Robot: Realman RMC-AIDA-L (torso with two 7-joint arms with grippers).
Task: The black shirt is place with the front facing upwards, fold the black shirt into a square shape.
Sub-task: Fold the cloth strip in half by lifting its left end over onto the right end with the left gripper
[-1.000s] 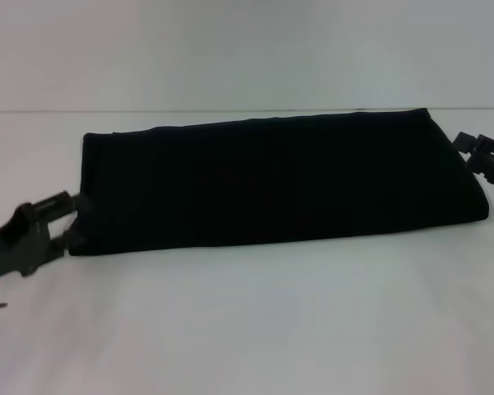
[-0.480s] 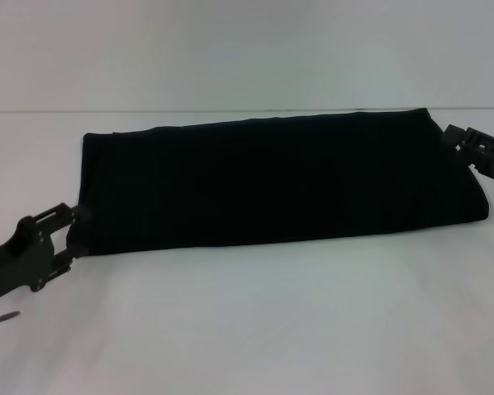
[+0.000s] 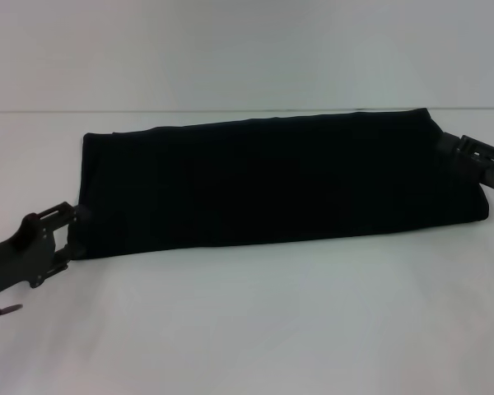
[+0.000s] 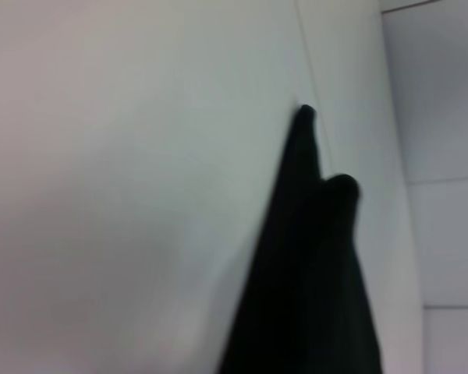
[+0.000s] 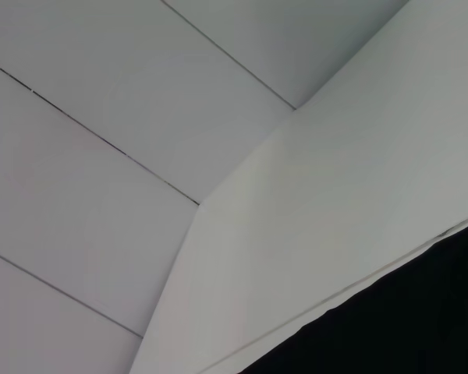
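Note:
The black shirt (image 3: 272, 181) lies on the white table (image 3: 255, 321), folded into a long band running left to right. Its letters and neck label are hidden. My left gripper (image 3: 72, 236) is at the band's near left corner, with its jaws open on either side of the cloth edge. My right gripper (image 3: 459, 148) is at the band's far right corner, touching or just beside the cloth. The left wrist view shows a dark strip of the shirt (image 4: 312, 273) on the table. The right wrist view shows a shirt edge (image 5: 421, 327).
The table's far edge (image 3: 148, 110) runs just behind the shirt, with a pale wall (image 3: 247, 49) beyond. White tabletop stretches in front of the shirt. Wall panels (image 5: 101, 156) show in the right wrist view.
My left gripper has lowered at the shirt's near left corner. My right gripper has stayed at the shirt's far right corner. The shirt has not moved.

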